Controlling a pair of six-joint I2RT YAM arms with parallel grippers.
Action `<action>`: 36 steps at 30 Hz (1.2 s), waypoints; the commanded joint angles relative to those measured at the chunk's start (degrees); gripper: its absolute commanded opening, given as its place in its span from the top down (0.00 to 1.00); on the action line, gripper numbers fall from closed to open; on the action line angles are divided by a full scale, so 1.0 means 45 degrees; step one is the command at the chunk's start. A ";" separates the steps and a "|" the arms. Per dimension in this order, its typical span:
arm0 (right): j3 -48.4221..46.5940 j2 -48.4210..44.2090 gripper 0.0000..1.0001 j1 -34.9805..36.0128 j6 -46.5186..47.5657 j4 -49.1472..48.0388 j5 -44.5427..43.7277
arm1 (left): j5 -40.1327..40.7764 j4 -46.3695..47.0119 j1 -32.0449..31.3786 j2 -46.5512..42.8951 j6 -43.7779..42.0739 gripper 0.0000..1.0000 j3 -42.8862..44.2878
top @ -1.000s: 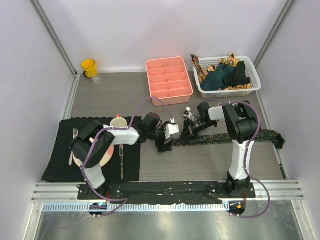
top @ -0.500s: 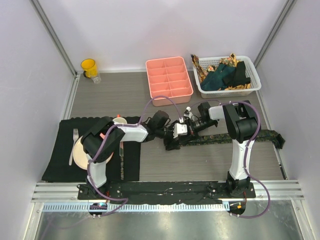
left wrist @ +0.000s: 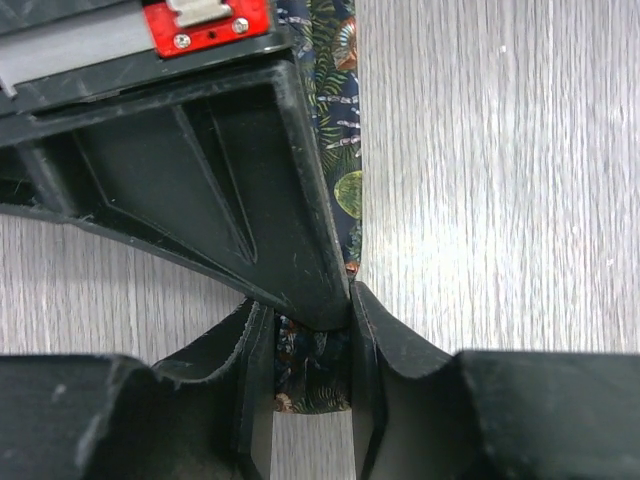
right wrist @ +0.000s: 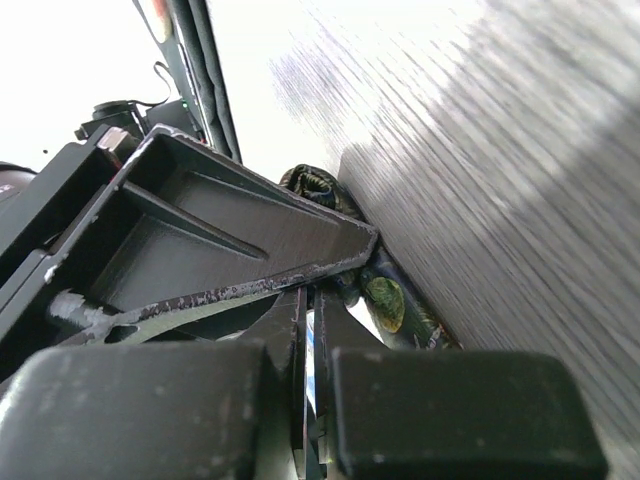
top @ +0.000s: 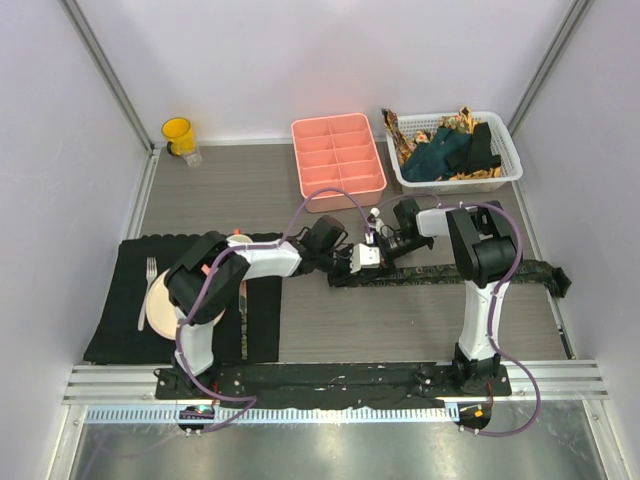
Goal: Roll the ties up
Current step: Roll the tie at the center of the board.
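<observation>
Well to the left of the left end effector lies a black placemat (top: 120, 335) carrying a plate (top: 158, 308) and a fork (top: 148, 285), with a yellow cup (top: 178, 133) farther back. The left end effector (left wrist: 305, 320) reaches rightward over the counter (top: 400, 330), its fingers (left wrist: 255, 380) closed onto the folded end of the dark patterned tie (top: 450, 272), which sits squeezed between them. The tip of the right end effector (right wrist: 312, 300) pokes into the same gap from the opposite side, its jaws pressed together; whether any fabric is pinched in them cannot be told. From the two end effectors the rest of the tie stretches flat to the right along the counter. Behind them stands a pink compartment tray (top: 340, 187), and behind and to the right of the right end effector a white basket (top: 510, 150) holds other ties (top: 440, 155) in a heap
</observation>
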State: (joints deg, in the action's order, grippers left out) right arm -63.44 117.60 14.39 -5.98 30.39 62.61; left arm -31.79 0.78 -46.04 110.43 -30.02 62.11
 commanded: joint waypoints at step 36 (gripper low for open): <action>-0.0238 0.1229 0.99 -0.0874 0.1621 0.1352 -0.2682 | -0.0824 -0.0944 0.1499 -0.0516 -0.0244 0.37 -0.1551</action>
State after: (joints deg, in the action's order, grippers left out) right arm -65.06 120.33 11.22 -0.54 36.91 59.68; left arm -34.94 -2.79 -42.44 108.75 -34.13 60.77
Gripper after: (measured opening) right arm 0.029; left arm 0.604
